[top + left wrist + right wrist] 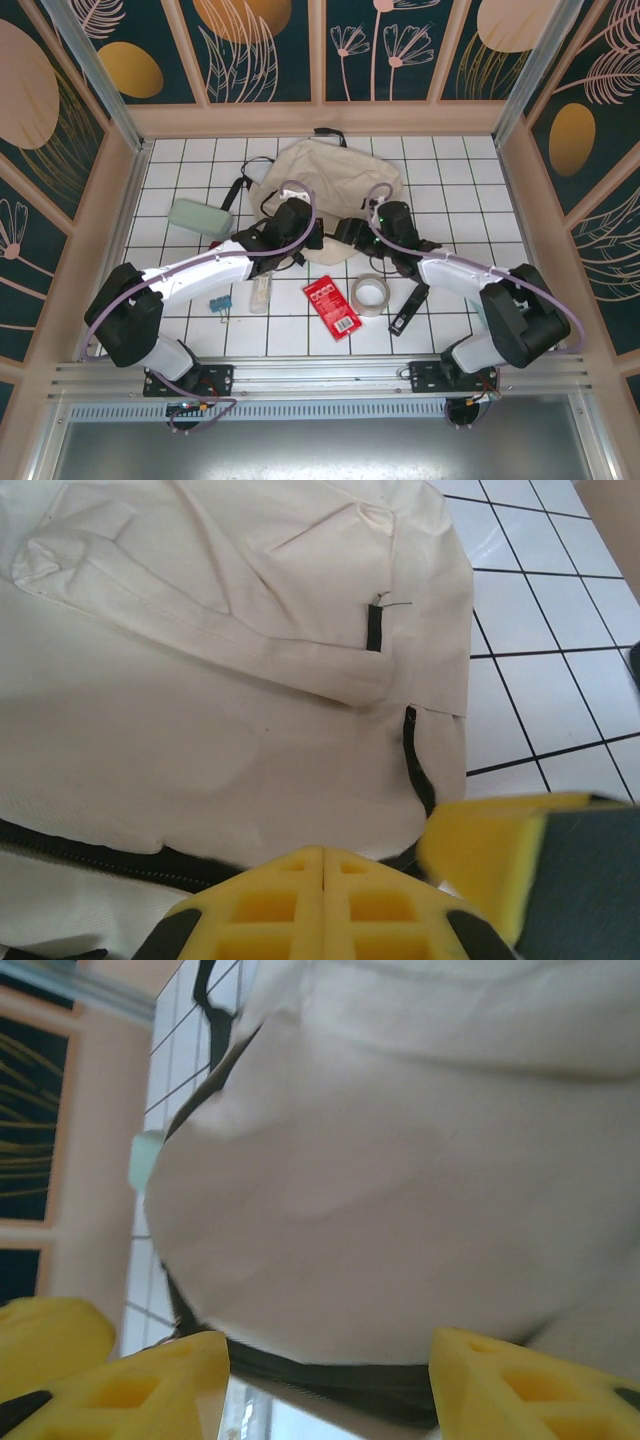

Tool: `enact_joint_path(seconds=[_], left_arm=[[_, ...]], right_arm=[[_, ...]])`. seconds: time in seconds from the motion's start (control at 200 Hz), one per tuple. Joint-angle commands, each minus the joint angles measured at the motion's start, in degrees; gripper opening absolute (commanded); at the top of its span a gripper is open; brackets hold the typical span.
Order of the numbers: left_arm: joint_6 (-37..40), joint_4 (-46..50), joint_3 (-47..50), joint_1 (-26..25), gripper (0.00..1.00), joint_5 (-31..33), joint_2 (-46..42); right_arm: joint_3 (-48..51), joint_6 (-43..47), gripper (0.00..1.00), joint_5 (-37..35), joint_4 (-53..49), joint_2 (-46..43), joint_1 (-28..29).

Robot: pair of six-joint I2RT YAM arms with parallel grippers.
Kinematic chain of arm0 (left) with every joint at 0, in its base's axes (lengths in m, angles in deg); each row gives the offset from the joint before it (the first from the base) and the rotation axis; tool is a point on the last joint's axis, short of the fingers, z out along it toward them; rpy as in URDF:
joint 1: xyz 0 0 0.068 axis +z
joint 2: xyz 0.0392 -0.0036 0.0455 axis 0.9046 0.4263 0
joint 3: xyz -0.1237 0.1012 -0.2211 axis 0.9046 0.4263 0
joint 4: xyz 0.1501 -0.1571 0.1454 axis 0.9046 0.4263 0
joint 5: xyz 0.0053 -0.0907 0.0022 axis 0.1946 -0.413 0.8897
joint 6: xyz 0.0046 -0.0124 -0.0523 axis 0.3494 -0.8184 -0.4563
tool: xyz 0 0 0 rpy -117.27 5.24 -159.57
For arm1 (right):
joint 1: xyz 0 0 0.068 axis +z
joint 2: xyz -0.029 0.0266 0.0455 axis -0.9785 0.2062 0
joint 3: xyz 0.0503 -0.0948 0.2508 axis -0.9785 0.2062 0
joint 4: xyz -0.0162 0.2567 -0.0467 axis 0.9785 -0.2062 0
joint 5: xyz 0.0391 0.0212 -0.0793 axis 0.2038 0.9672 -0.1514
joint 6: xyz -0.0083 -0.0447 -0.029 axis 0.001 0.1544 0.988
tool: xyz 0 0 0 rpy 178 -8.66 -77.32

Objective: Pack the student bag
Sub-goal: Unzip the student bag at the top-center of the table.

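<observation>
Top external view: nearest the arms, a red packet [331,307] and a tape roll [369,294] lie unpacked on the table [200,335]. Just beyond, both grippers meet at the near edge of the student bag [335,172], which lies flat toward the far side. The left gripper [325,860] is pressed together over the black zipper line [100,852]; whether it pinches cloth cannot be told. The right gripper [330,1365] stands apart, straddling the hem. Opening the mouth likely needs a firm pinch beside the zipper, then a slow lift.
</observation>
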Motion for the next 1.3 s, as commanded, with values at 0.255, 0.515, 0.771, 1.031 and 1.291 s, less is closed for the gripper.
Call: enact_joint_path(seconds=[0.255, 0.515, 0.771, 1.031, 1.291], left_arm=[[0.5, -3.2, 0.9, -0.6, 0.00, -0.8, -2.9], [0.6, -5.2, 0.8, -0.9, 0.00, -3.9, -2.0], [1.0, -7.3, 2.0, -1.7, 0.00, -6.2, -2.4], [2.1, -9.1, 2.1, -2.0, 0.00, -8.8, -3.0], [1.7, -0.8, 2.1, -1.9, 0.00, 6.9, -4.9]], right_arm=[[-1.7, -7.3, 0.56, 3.0, 10.9, 7.7, 2.0], [-1.7, -6.2, 0.53, 1.4, 10.5, 8.2, 0.6], [-5.4, -10.6, 0.60, 6.3, 15.7, 14.6, -0.2], [-7.1, -12.6, 0.14, 6.4, 18.0, 17.4, -0.9], [-4.4, -8.1, 0.00, 0.3, 12.9, 11.3, -5.1]])
